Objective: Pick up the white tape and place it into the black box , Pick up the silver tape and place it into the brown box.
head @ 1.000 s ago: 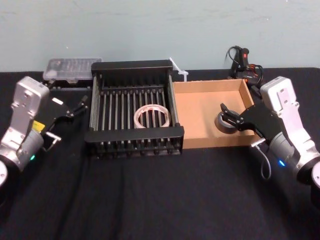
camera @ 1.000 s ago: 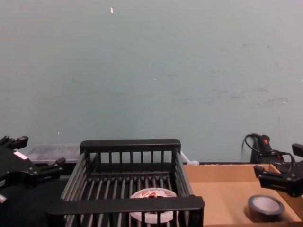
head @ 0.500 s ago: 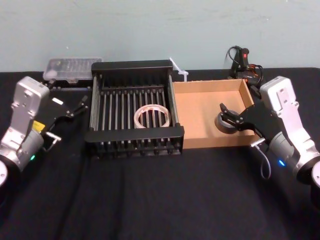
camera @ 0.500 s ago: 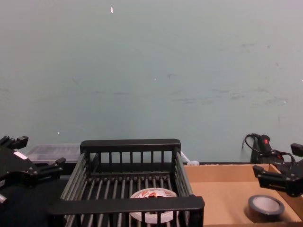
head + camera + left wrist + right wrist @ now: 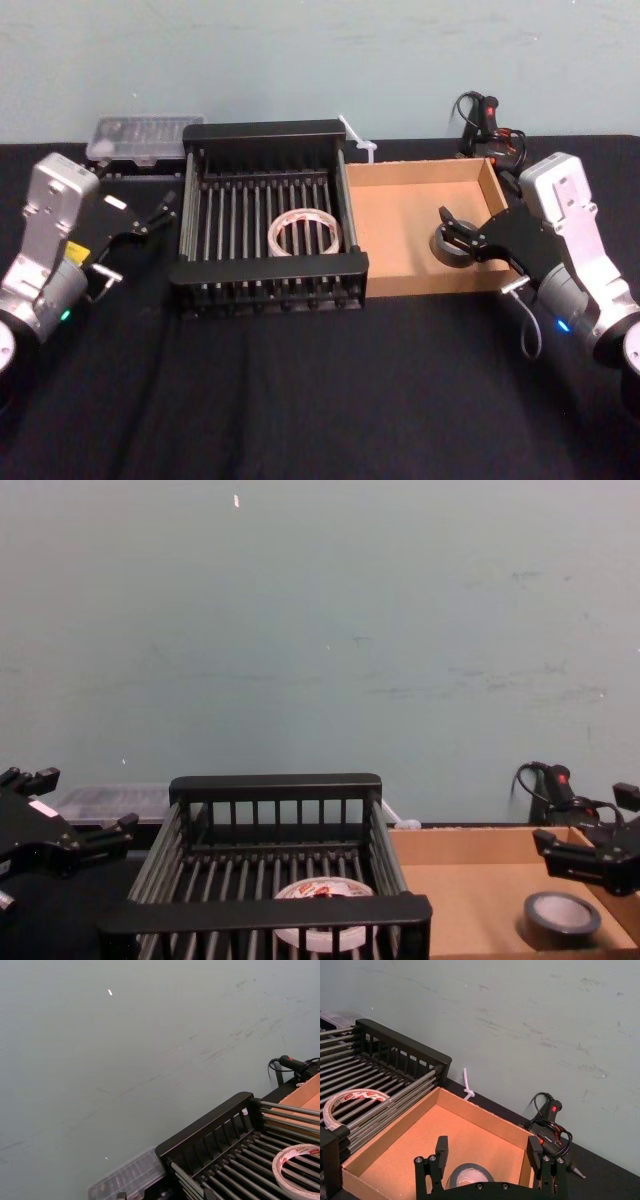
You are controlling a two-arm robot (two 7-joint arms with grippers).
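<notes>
The white tape (image 5: 304, 232) lies flat on the bars inside the black box (image 5: 263, 132), toward its near right; it also shows as the white tape (image 5: 322, 889) and the white tape (image 5: 295, 1159). The silver tape (image 5: 443, 250) rests on the floor of the brown box (image 5: 400, 215) at its right side. My right gripper (image 5: 456, 232) hangs open well above the silver tape (image 5: 470, 1178), pointing nearly level and not touching it. My left gripper (image 5: 142, 232) stands open and holds nothing, left of the black box.
A clear plastic case (image 5: 143, 134) sits behind the black box's left corner. A white zip tie (image 5: 356, 140) lies behind the gap between the boxes. A glue gun with cables (image 5: 486, 128) lies behind the brown box. The near part of the black table (image 5: 320, 390) is bare.
My right gripper has stayed still over the silver tape. The left arm, both tapes and both boxes have stayed where they were.
</notes>
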